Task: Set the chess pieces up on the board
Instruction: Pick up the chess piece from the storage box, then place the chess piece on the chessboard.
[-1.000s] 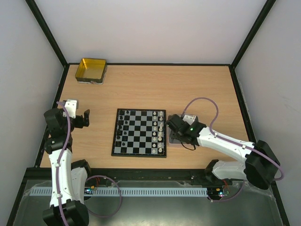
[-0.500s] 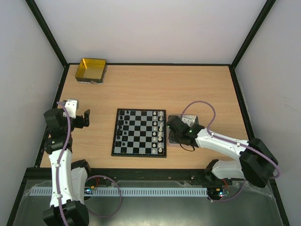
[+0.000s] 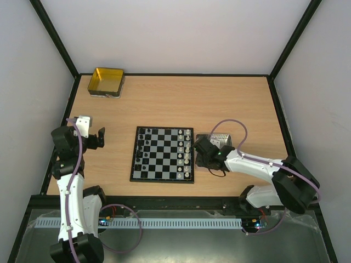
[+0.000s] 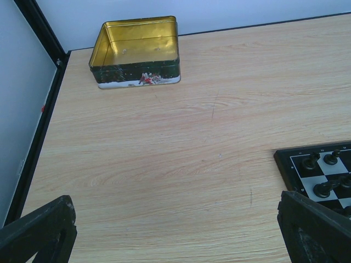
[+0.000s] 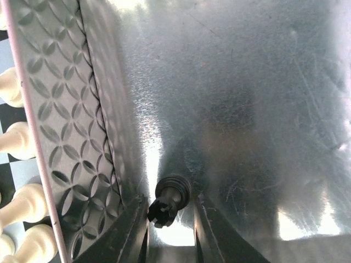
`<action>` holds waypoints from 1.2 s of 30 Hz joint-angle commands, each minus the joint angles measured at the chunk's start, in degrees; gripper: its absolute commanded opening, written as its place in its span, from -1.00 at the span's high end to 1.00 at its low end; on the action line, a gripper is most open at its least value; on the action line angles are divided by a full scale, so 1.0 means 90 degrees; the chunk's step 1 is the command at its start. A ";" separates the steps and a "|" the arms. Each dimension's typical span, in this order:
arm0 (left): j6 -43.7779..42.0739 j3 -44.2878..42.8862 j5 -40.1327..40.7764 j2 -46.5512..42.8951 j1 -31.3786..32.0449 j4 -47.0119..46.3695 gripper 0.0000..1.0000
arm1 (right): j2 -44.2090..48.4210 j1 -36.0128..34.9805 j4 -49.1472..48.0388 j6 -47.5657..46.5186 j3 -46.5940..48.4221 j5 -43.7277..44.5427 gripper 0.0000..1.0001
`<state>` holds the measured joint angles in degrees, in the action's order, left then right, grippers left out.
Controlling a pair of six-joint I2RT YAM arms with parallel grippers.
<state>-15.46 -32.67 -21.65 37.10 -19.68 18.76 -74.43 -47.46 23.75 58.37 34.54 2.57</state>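
- Inside the grey tray (image 5: 263, 98), the right gripper (image 5: 170, 219) sits low over the floor, its jaws narrowed to either side of a black piece (image 5: 170, 197) standing upright. They are very close to it, but whether they already pinch it cannot be told.
- The piece looks off-centre, nearer the left finger (image 5: 131, 230). A squeeze could push it sideways or pop it out across the slick metal instead of seating it.
- A hold on the crown end alone would probably leave the piece skewed, so it might land tilted or topple on its square.
- The patterned tray wall (image 5: 71, 109) stands just beside that finger. A lift drifting that way could catch the wall and shove the tray against the board (image 3: 162, 154).
- Just past the wall stand the white pieces (image 5: 19, 139) along the board's right side, and a low carry could knock one over.
- The black pieces (image 3: 141, 145) line the board's left columns. The carry therefore likely crosses the whole board, which gives a weak grip time to fail.
- The left gripper (image 4: 175, 233) hangs wide open and holding nothing above the table (image 4: 164, 153), beside the board's corner, with the gold tin (image 4: 140, 49) beyond. It poses little risk.
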 commanded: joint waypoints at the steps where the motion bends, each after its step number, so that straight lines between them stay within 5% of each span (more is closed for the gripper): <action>1: -0.0057 0.0072 -0.0104 -0.0057 -0.0034 0.0019 -0.99 | -0.0137 0.0026 -0.0063 -0.0067 0.0062 0.0117 0.65; 14: -0.0093 0.0080 -0.0159 -0.0043 -0.0034 0.0034 -0.98 | 0.0558 -0.0052 0.1507 -0.0235 0.0857 0.0811 0.88; 19: -0.0043 0.0060 -0.0051 -0.0019 -0.0032 0.0008 -0.98 | 0.0511 -0.0910 0.2256 0.0064 0.1759 0.1154 0.88; 29: 0.0205 0.0012 0.0446 0.0085 -0.0072 -0.0086 -0.98 | -0.1576 -0.3158 0.2539 0.0659 0.4139 0.1620 0.87; 36: 0.0468 -0.0109 0.1215 0.0394 -0.0296 -0.0172 -0.98 | -0.3540 -0.3939 0.2574 0.0467 0.5825 0.1555 0.87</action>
<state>-13.34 -32.67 -15.92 39.70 -21.23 18.68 -99.74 -80.44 43.94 62.46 80.75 14.59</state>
